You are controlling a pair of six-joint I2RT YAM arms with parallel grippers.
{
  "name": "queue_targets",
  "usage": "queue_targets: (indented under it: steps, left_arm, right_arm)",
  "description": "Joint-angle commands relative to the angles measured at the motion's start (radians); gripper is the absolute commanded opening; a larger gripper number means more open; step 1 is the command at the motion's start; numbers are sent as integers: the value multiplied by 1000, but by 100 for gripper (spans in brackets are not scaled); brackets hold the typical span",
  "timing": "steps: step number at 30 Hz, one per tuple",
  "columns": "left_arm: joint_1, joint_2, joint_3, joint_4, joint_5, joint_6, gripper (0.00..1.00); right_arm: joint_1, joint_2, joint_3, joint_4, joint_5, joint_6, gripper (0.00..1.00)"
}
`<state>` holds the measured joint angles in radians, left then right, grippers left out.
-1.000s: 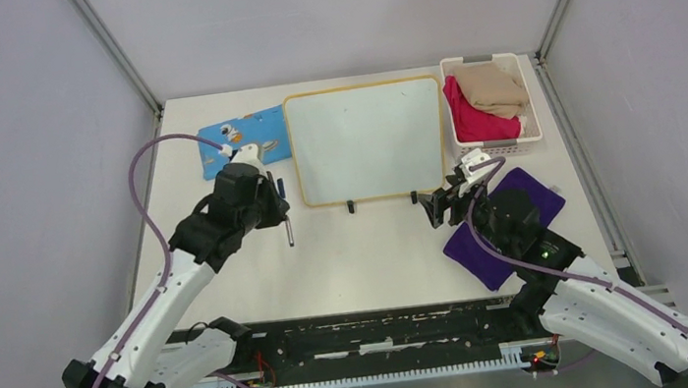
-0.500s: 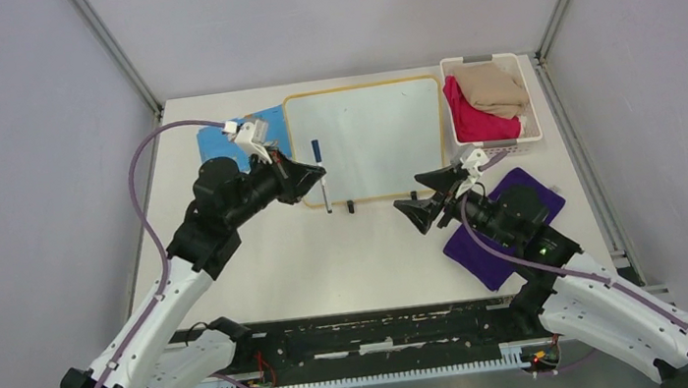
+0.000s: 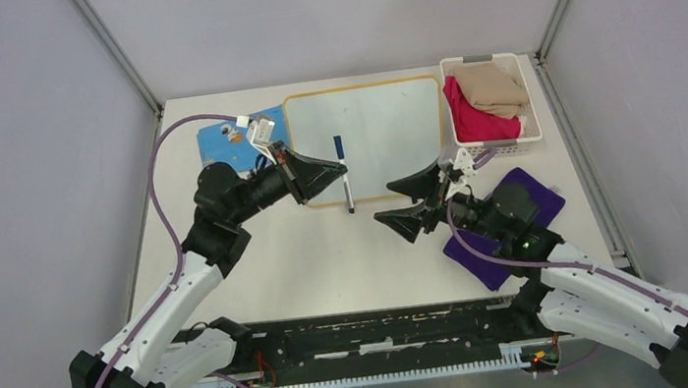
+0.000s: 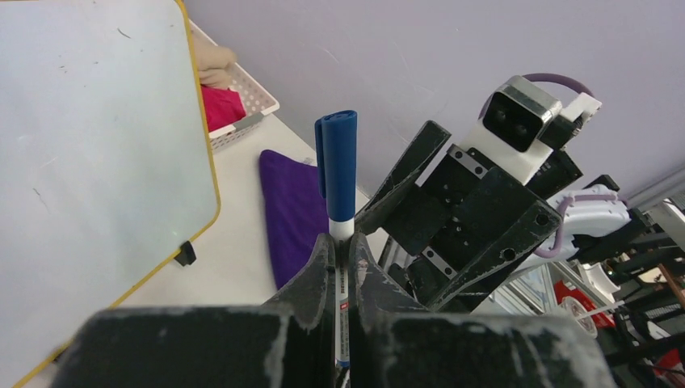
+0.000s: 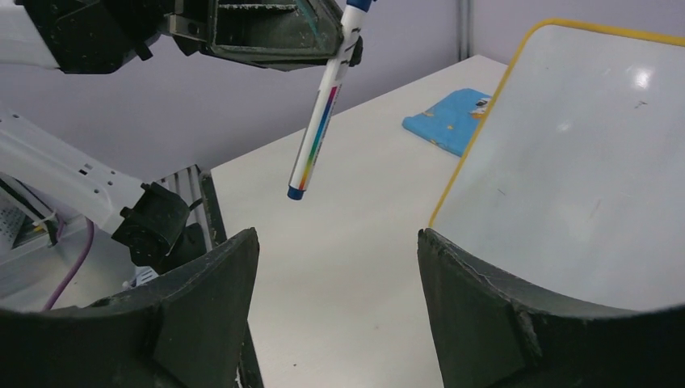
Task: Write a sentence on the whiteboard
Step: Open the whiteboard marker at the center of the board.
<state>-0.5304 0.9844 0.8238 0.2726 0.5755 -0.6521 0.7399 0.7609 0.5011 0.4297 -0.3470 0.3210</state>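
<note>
Nearest, the right gripper (image 3: pixel 384 205) had swung left from over the purple cloth (image 3: pixel 540 194) and turned on its side, jaws spread wide and empty, facing the marker (image 3: pixel 348 191). Just beyond it, the left gripper (image 3: pixel 338 167), a second earlier lower down by the left edge of the whiteboard (image 3: pixel 382 135), had risen and crossed to hang over the board's near edge, pinching the marker tight, its blue cap on. The pickup looked done, and the two grippers seemed to be meeting so the marker could be handed to the right one. Farther back the whiteboard lay flat and blank, no sentence begun, with the blue patterned cloth (image 3: pixel 218 142) at its left and the basket (image 3: pixel 477 58) of clothes at its right
</note>
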Motion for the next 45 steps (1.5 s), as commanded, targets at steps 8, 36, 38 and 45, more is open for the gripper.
queue_targets:
  steps: [8, 36, 38, 45]
  left_arm:
    - [-17, -41, -22, 119, 77, -48, 2]
    - [-20, -103, -14, 65, 89, -16, 2]
    - [-21, -107, -12, 56, 92, -14, 3]
    - [-20, -141, 23, -17, 94, 27, 71]
  right_arm:
    - [42, 136, 74, 295, -25, 221, 79]
    - [84, 386, 229, 374, -133, 418, 34]
    - [85, 382, 226, 373, -138, 404, 22]
    - [84, 307, 252, 180, -143, 206, 0]
